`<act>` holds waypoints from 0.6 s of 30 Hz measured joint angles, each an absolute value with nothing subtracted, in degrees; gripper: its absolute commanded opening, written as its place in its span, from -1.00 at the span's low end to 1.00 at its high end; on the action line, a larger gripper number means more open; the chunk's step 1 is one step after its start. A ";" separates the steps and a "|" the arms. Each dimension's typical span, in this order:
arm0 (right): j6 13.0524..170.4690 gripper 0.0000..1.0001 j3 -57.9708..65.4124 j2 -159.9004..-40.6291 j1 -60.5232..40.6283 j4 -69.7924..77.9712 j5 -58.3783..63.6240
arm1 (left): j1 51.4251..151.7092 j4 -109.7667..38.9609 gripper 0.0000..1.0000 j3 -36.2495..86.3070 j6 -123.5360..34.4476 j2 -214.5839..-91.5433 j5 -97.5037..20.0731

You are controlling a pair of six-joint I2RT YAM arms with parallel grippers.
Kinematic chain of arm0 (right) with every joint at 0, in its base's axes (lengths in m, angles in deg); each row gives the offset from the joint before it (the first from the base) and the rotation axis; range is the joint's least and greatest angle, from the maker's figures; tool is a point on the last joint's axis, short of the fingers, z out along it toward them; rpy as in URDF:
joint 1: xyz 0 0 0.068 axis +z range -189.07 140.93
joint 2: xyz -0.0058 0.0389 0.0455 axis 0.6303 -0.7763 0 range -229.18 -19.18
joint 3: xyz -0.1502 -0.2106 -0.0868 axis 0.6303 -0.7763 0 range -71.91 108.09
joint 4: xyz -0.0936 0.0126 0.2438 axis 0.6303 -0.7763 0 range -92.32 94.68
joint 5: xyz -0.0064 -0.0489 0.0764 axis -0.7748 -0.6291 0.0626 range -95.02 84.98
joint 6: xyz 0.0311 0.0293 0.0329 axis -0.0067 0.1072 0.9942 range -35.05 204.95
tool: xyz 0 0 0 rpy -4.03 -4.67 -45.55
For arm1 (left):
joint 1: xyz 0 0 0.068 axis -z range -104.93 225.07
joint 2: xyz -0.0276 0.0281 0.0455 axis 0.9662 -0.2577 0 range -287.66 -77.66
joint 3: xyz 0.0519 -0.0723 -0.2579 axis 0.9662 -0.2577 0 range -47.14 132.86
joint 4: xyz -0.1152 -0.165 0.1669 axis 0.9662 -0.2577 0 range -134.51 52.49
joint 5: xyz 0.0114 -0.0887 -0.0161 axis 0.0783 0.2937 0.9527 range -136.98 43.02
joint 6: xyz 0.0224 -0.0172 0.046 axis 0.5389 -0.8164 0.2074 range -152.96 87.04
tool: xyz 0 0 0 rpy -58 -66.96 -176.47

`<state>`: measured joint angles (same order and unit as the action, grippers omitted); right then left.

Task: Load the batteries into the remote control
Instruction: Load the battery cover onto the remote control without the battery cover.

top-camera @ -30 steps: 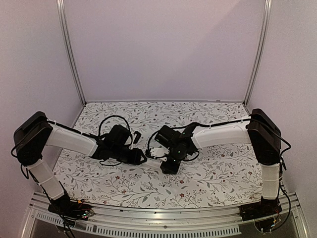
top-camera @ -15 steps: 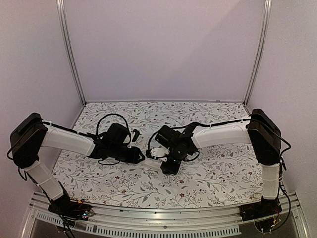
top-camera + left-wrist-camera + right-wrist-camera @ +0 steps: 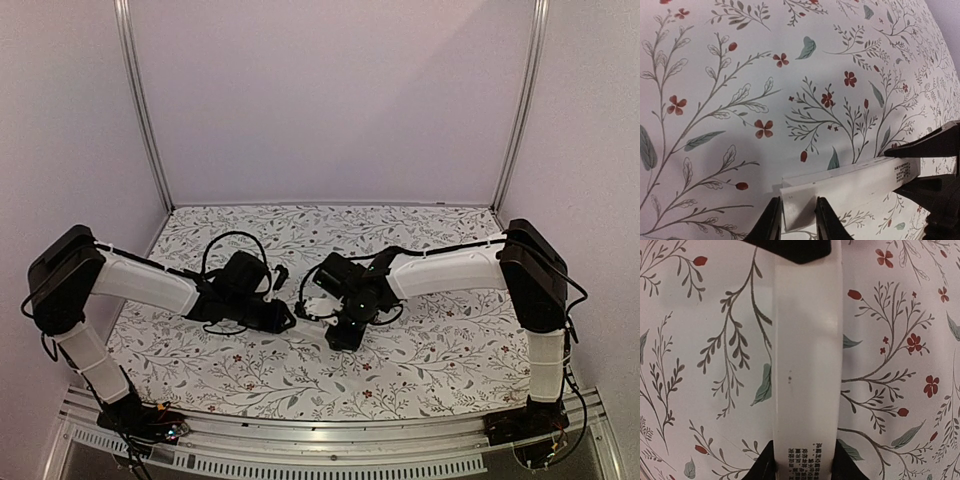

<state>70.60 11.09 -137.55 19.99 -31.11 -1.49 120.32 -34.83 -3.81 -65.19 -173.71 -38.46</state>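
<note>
Two grippers at one remote point(image 3: 850, 182).
- Left gripper point(image 3: 797, 222): fingertips at one end, one over the back face and one past the tip, not clamped on it.
- Right gripper point(image 3: 802, 465): grasping the other end, the one with small print.
- Remote lies at the table point(image 3: 430, 350) top, held by the right gripper.
- No black button patch showing; likely the back faces the cameras.
- Batteries not in view anywhere.

Risks, as I judge them:
- Only the right gripper is clamped on the remote. A bump from the left one could twist it or pull it out of that hold.
- Left fingers sit right at the tip with little overlap. If they close there, they could slip off.
- If the aim is sliding a back cover off, a sudden give could fling a part onto the table.
- The right gripper is not free to fetch batteries.
</note>
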 measured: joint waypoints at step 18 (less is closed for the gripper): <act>70.66 -0.13 10.17 -136.72 19.45 -31.67 -1.20 | 122.25 -35.94 -0.51 -1.65 -63.84 -175.19 -40.43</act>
